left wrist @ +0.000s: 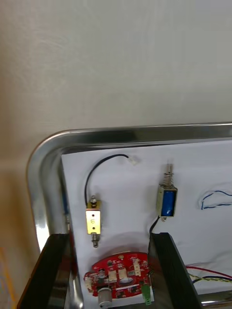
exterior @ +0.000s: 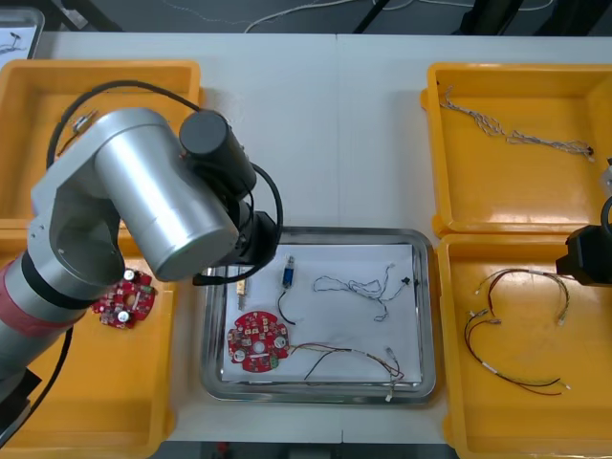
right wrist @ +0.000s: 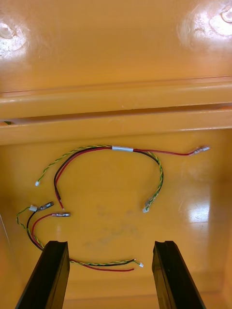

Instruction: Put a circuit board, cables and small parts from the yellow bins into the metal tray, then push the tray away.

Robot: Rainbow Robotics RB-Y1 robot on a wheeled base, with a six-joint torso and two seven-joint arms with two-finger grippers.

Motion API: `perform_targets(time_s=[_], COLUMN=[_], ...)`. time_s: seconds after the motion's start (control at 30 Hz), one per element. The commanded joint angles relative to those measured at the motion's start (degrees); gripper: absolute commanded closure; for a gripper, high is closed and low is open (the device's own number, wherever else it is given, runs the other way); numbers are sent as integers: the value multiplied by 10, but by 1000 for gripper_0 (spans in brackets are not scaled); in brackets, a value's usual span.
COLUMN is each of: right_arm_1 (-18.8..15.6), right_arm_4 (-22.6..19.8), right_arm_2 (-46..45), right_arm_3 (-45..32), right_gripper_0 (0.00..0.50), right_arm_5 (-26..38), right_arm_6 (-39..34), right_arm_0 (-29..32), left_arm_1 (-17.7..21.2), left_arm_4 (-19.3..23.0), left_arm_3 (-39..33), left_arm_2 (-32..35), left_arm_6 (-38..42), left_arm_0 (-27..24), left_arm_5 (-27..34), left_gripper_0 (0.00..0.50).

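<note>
The metal tray (exterior: 427,316), white inside, sits between the bins. In it lie a round red circuit board (exterior: 256,341), a blue small metal part (exterior: 288,274), a blue and white cable (exterior: 359,285) and a red and yellow cable (exterior: 349,359). My left gripper (left wrist: 108,282) hangs open above the tray's left end, over a brass small metal part (left wrist: 93,221) and the blue part (left wrist: 166,202). My right gripper (right wrist: 111,277) stands open over red and yellow cables (right wrist: 111,149) in the near right bin (exterior: 449,382).
Another red circuit board (exterior: 124,298) lies in the near left bin (exterior: 115,421). The far right bin (exterior: 435,143) holds a thin twisted cable (exterior: 516,134). My left arm (exterior: 143,191) hides part of the left bins and the tray's left rim.
</note>
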Motion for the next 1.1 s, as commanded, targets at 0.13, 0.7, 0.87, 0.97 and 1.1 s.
perform_targets(time_s=[0.13, 0.7, 0.87, 0.97, 1.1], right_arm_1=[-23, -4, 11, 17, 28], right_arm_4=[-19, -17, -20, -23, -27], right_arm_2=[29, 209, 250, 275, 313], right_arm_3=[-11, -12, -12, -12, -12], right_gripper_0=[0, 0, 0, 0, 0], right_arm_5=[-10, -11, -11, -11, -11], right_arm_6=[37, 79, 92, 102, 131], right_arm_0=[-13, -141, -170, -187, -213], left_arm_1=[41, 158, 191, 205, 219], left_arm_4=[53, 155, 188, 209, 216], left_arm_3=[-24, -16, -7, 8, 23], left_arm_2=[77, 176, 205, 227, 253], left_arm_6=[-32, -142, -180, -210, -252], left_arm_0=[-54, -74, -69, -63, -51], left_arm_5=[54, 54, 54, 54, 54], left_gripper_0=[33, 26, 28, 21, 20])
